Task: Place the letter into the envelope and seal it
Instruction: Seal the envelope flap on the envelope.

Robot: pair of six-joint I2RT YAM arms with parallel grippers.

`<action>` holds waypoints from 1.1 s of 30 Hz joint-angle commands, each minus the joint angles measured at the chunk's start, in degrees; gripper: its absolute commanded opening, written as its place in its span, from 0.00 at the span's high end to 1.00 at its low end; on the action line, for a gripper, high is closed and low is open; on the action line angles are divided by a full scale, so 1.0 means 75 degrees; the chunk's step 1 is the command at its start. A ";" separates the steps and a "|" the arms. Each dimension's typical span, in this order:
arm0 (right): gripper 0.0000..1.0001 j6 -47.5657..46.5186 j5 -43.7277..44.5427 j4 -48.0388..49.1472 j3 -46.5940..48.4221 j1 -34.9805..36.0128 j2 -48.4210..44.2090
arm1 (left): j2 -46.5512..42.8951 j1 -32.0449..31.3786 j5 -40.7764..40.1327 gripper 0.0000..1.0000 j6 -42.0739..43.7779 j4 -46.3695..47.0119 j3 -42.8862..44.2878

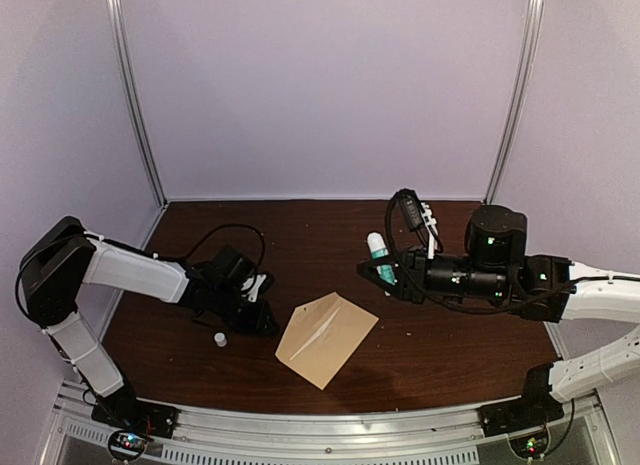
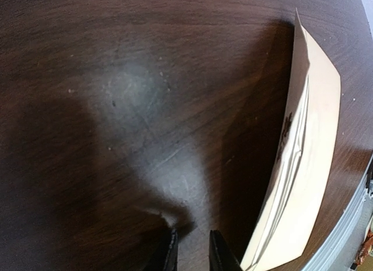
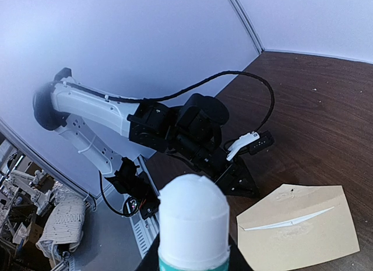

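The tan envelope [image 1: 325, 337] lies flat on the dark table, a pale crease running along its flap; it also shows as the envelope [image 2: 312, 166] and the envelope [image 3: 303, 230]. The letter is hidden; no separate sheet shows. My left gripper [image 1: 266, 323] rests low over the table just left of the envelope. In the left wrist view this gripper [image 2: 192, 239] has its jaws narrowly apart over bare wood. My right gripper [image 1: 385, 272] hovers above the table to the envelope's upper right, shut on a white-topped glue stick [image 1: 378, 251] with a green band. The glue stick [image 3: 193, 221] stands in the lower middle of the right wrist view.
A small white cap [image 1: 219, 338] sits on the table just left of the envelope, below the left gripper. A metal rail [image 1: 320, 423] runs along the near table edge. White walls enclose the back and sides.
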 commanded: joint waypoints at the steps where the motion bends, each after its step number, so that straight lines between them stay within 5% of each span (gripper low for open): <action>1: 1.00 0.0003 0.0077 0.0095 0.0076 0.0019 -0.0150 | 0.0183 -0.0069 0.0172 0.82 0.0235 0.0272 0.0377; 33: 1.00 0.0350 0.0380 0.0401 -0.0467 0.0021 0.0017 | 0.0743 -0.1500 0.0137 0.92 0.0021 0.0293 0.1744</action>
